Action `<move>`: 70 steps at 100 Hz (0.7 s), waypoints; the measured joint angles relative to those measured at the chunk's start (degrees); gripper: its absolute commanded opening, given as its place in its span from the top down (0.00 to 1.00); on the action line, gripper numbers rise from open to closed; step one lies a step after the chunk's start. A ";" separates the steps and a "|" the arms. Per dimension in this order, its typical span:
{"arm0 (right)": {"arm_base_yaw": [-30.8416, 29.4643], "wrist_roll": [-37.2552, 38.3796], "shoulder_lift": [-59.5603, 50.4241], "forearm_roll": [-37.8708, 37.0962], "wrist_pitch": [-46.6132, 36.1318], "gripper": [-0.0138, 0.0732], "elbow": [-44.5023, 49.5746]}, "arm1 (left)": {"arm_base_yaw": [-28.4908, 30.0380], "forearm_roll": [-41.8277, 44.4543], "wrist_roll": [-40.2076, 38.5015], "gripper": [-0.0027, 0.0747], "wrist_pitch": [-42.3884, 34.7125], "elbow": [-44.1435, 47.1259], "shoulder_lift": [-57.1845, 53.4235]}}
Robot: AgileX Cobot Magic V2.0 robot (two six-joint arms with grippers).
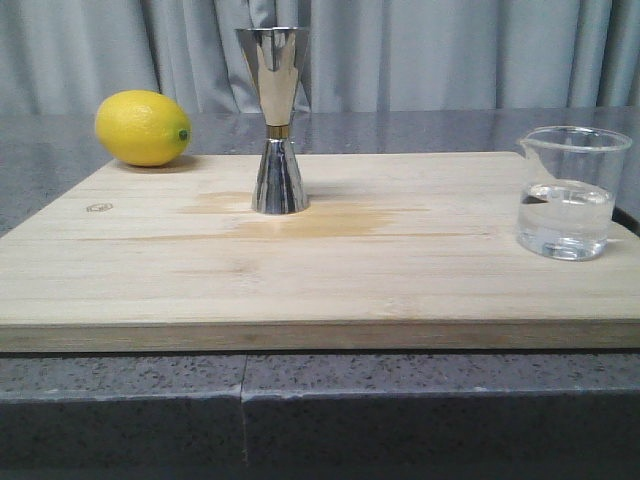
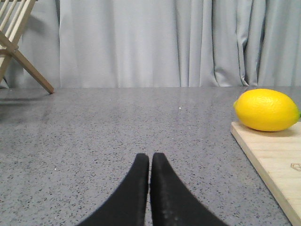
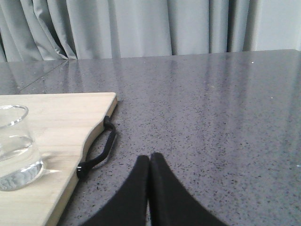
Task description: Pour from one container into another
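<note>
Here the beaker (image 1: 567, 193) sits by the board's (image 1: 330, 275) right edge, the jigger (image 1: 276, 120) mid-board; both grippers' fingers (image 2: 149, 188) (image 3: 149, 188) look closed, probably empty, over bare worktop (image 3: 211, 103).

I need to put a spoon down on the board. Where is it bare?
Bare: the near strip of the board, and the stretch between jigger and beaker. Tighter between lemon and jigger, at the back.
</note>
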 measured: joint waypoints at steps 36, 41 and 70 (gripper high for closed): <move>0.00 0.00 0.00 0.00 -0.37 0.92 0.00 | 0.00 0.00 0.00 0.99 0.00 0.00 0.00; 0.00 0.00 0.00 0.00 -0.43 0.92 0.00 | 0.00 0.00 0.00 0.99 0.00 0.00 0.00; 0.00 0.00 0.00 0.00 -1.16 0.92 0.00 | 0.00 0.00 0.00 0.99 0.00 0.00 0.00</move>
